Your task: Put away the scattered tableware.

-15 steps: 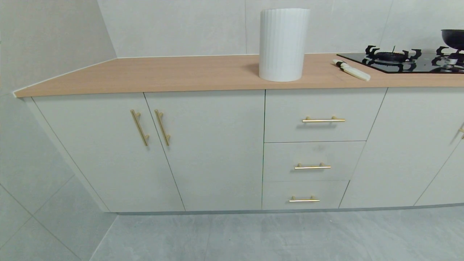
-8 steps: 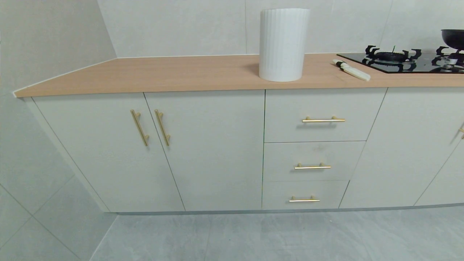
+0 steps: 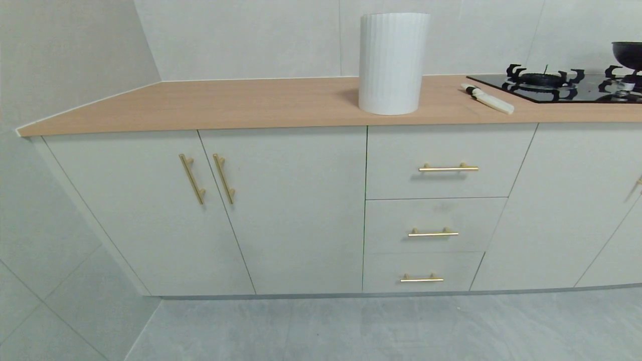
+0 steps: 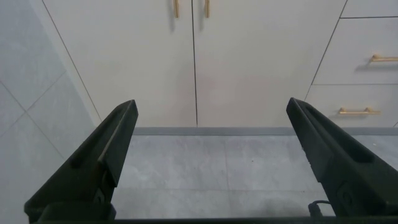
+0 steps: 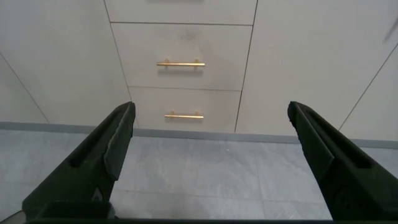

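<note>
A cream knife (image 3: 486,98) lies near the countertop's (image 3: 225,103) front edge, between the white ribbed canister (image 3: 392,62) and the gas hob (image 3: 556,87), well above both claws. The left gripper (image 4: 211,109) faces the cupboard doors (image 4: 249,56) and the right gripper (image 5: 211,111) the lower drawers (image 5: 183,43); both are spread wide and empty. The knife's blade is hard to make out, and a black pan (image 3: 628,52) is cut off at the countertop's right end

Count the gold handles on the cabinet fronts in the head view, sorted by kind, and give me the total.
Vertical door handles: 2
Horizontal drawer handles: 3
Partial handle, cut off at the right edge: 1
Total: 6
</note>
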You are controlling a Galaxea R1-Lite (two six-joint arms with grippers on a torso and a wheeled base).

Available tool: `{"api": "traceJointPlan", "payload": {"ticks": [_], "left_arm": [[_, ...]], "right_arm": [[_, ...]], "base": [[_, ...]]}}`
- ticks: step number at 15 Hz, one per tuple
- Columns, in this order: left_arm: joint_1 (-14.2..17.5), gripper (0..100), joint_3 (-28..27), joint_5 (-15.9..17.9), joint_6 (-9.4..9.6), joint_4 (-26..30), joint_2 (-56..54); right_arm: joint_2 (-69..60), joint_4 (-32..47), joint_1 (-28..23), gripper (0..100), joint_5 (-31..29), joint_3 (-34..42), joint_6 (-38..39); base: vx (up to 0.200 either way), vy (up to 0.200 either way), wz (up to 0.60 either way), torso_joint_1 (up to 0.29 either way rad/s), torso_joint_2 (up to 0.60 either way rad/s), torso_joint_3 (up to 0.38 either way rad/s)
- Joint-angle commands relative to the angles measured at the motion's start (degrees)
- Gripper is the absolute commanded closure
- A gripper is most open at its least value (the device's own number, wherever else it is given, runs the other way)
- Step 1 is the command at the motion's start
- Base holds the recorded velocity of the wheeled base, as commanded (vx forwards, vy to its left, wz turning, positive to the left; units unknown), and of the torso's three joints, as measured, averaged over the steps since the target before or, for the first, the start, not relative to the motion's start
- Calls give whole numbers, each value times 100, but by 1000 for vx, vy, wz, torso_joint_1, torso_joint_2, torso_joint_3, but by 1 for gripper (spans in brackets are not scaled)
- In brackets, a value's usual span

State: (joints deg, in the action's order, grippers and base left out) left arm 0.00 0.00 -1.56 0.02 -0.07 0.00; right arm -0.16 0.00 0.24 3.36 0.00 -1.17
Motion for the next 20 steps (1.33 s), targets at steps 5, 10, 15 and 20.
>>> {"api": "traceJointPlan", "payload": {"ticks": [5,10,15,20], "left_arm": [[0,0,0,-2,-2,-1,9],[0,0,0,-2,-2,-1,9],[0,0,0,-2,-2,-1,9],[0,0,0,-2,-11,-1,9]], "right_arm": [[16,0,2,0,6,0,3],[16,0,2,0,-2,0,3],[16,0,2,0,-2,0,3],[16,0,2,0,-2,0,3]], "base": [[200,0,0,2,0,4],[200,0,0,2,2,-3],[200,0,0,3,2,2],[80,0,0,1,3,0]]}}
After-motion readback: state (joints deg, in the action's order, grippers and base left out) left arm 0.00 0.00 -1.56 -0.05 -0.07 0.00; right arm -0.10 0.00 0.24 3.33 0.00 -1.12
